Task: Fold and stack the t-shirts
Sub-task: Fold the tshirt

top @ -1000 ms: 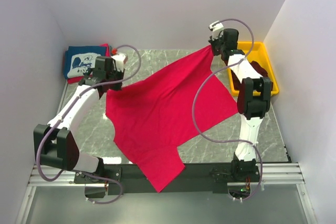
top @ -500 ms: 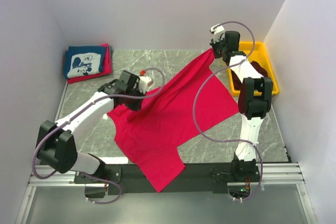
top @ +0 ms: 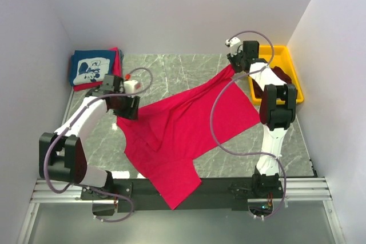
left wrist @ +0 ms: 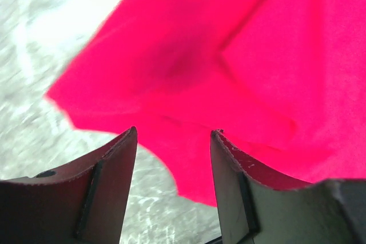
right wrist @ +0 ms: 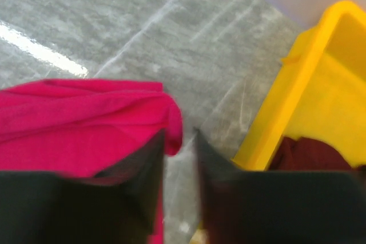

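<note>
Grey marble tabletop (top: 171, 70) under two arms: left hand (left wrist: 174, 131) gapes wide and empty over the spread red t-shirt (left wrist: 240, 55); right hand (right wrist: 179, 135) barely parted at that shirt's far corner, grip impossible to tell. Beyond, folded navy t-shirt (top: 91, 67) far left; maroon t-shirt (right wrist: 309, 152) in yellow bin (right wrist: 320, 72)

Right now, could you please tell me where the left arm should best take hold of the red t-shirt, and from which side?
Grip the pointed corner of the red t-shirt nearest the left gripper, probably from above and the left. That corner seems to lie flat on the table with bare marble around it, so the open fingers could straddle its edge.
</note>
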Available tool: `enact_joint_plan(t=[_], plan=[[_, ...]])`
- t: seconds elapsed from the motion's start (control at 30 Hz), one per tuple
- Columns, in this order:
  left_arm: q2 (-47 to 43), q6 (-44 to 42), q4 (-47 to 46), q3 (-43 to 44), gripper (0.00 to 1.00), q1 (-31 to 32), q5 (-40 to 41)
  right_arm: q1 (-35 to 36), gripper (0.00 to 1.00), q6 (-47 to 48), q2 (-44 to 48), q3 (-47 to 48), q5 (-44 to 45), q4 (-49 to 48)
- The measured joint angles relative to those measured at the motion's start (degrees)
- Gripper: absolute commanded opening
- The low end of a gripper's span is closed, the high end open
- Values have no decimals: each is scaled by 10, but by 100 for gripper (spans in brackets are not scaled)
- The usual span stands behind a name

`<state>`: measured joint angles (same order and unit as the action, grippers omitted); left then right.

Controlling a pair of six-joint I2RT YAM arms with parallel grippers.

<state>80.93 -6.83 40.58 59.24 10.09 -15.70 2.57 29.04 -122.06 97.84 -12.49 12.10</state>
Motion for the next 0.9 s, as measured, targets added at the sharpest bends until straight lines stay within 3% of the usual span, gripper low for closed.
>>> enact_joint_plan(t=[0.1, 0.3, 0.43, 0.53, 0.63, 0.9], plan=[[20, -1, 2, 0, 57, -45, -3, 0, 60, 12, -2, 43, 17, 60], [90, 4, -4, -11, 42, -64, 21, 0, 61, 20, 14, 66, 28, 123], [134, 7, -8, -15, 20, -76, 34, 3, 47, 30, 43, 55, 15, 193], [171, 9, -7, -6, 14, -88, 42, 7, 37, 43, 68, 40, 3, 250], [194, 9, 2, 19, 10, -107, 40, 17, 32, 52, 78, 23, -2, 310], [277, -17, 40, 130, 11, -170, 40, 57, 31, 50, 64, -80, 18, 397]])
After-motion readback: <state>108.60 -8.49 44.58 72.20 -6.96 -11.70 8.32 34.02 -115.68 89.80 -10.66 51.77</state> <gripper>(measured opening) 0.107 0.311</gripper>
